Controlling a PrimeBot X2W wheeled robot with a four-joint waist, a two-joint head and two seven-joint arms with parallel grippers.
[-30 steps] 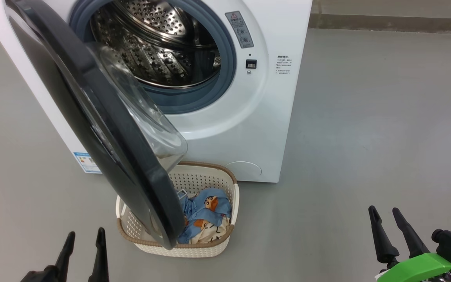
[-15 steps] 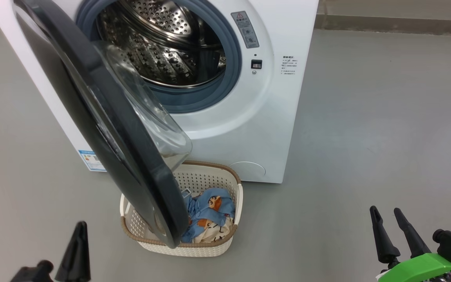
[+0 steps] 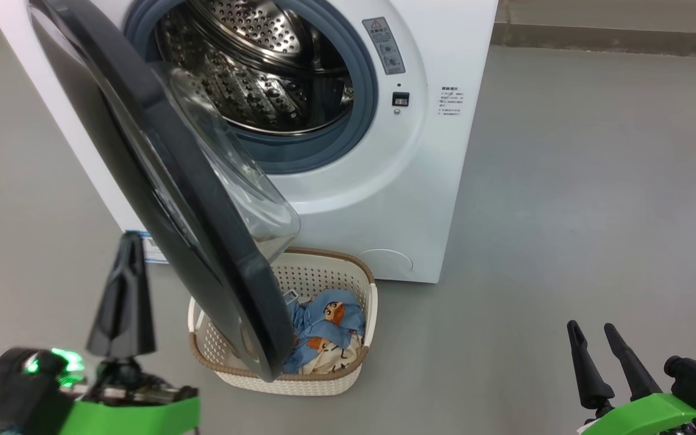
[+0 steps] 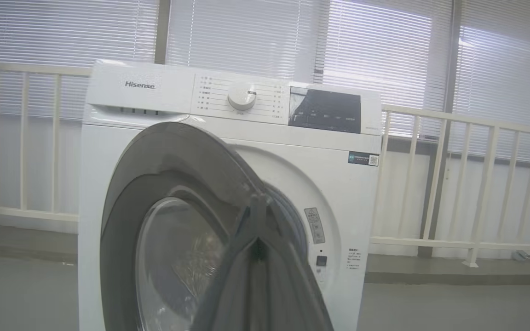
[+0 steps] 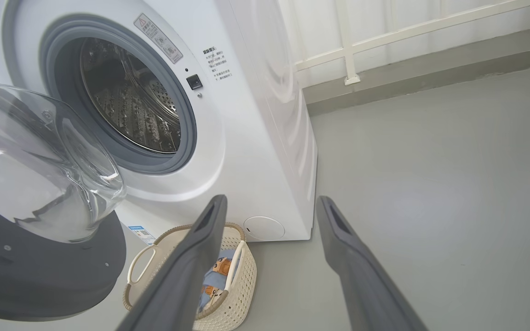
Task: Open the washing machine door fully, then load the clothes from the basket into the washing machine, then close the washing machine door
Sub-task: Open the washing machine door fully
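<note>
The washing machine [image 3: 438,181] stands on the grey floor [image 3: 565,211], its steel drum [image 3: 251,66] showing through the opening. The washing machine door [image 3: 142,121] hangs part-open, its lower edge over the basket [image 3: 299,383], which holds the blue and cream clothes [image 3: 324,332]. The left hand [image 3: 132,241], fingers pressed together, rises left of the door. The right hand [image 3: 591,329], fingers apart, sits well right of the basket.

The washing machine [image 3: 438,181]: white front-loader, drum empty. The washing machine door [image 3: 245,302]: black-rimmed, partly open, just right of the left fingers [image 3: 123,302]. The basket [image 3: 324,275]: cream, below the door edge, holding blue-and-cream clothes [image 3: 324,323], well left of the right fingers [image 3: 586,368].
</note>
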